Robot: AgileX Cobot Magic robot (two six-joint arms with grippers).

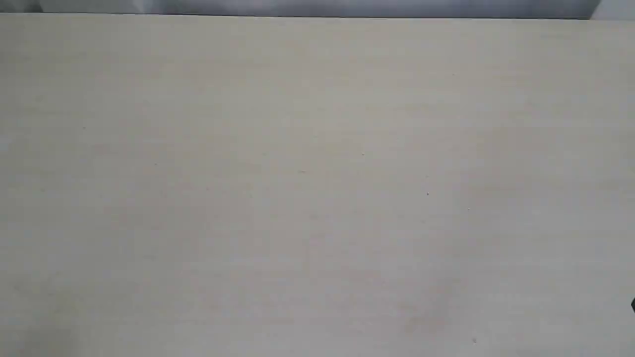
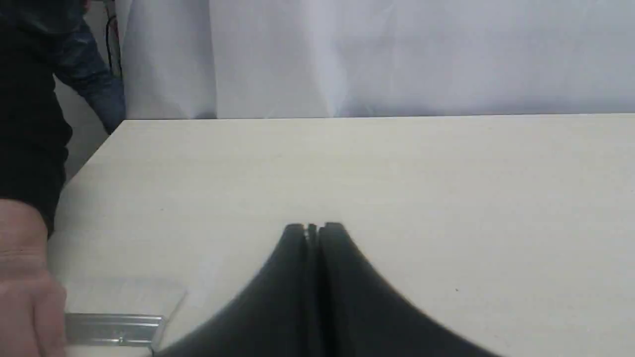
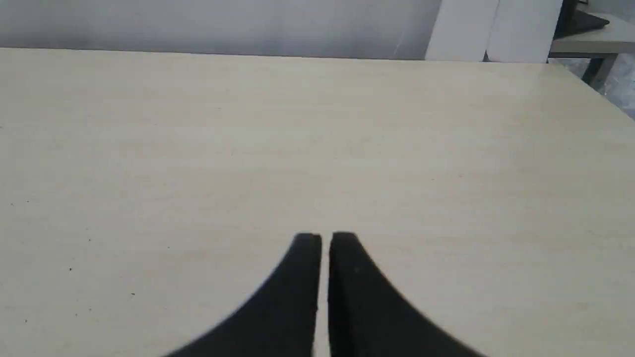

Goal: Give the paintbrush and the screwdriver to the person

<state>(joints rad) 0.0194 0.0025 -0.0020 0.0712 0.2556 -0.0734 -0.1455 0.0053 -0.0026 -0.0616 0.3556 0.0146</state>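
The bench is carrying no container in view. At its side edge the person's hand is covering part of the paintbrush, so a reach now is likely risking striking fingers. The left pincer and right pincer are sitting closed, gripping nothing; the screwdriver is not showing.

A pale table and its surroundings

We see a light wood-grain table dotted with a few tiny dark specks. A white cloth backdrop hangs just behind its far edge. Past one far corner stand white panels and a second desk with a dark leg.
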